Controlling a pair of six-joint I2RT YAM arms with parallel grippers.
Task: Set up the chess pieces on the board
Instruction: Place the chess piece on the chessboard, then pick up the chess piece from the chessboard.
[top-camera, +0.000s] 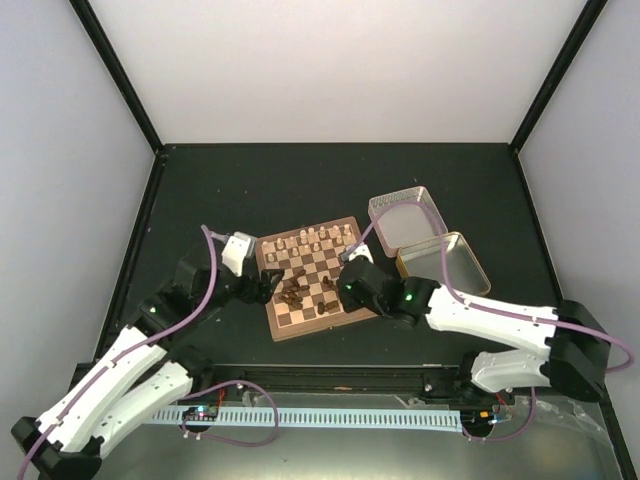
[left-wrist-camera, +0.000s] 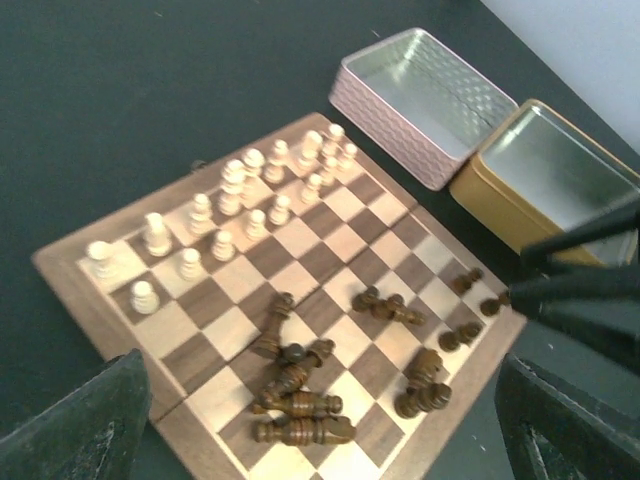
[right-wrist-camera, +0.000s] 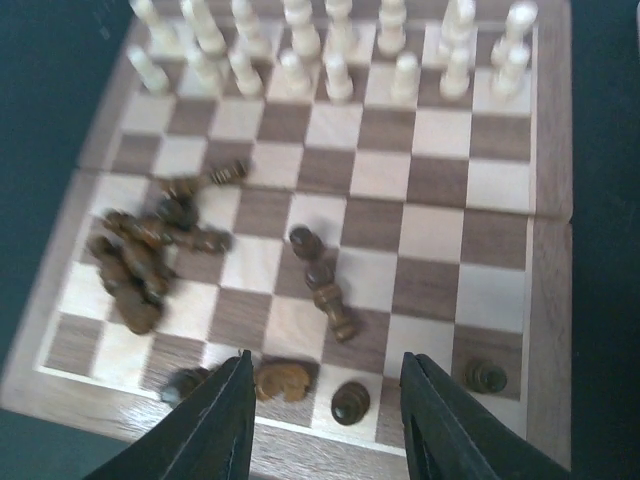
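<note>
The board lies mid-table. Cream chess pieces stand in two rows along its far edge, also seen as cream pieces at the top of the right wrist view. Dark chess pieces lie toppled in a heap on the near squares of the board. My right gripper is open over the board's near edge. A dark piece stands upright between its fingers, touching neither. A dark knight lies beside the left finger. My left gripper hangs open and empty at the board's left edge.
A pink tin half and a gold tin half sit open just right of the board. Another dark pawn stands at the near right corner. Three more dark pieces lie in a line mid-board. White walls enclose the table.
</note>
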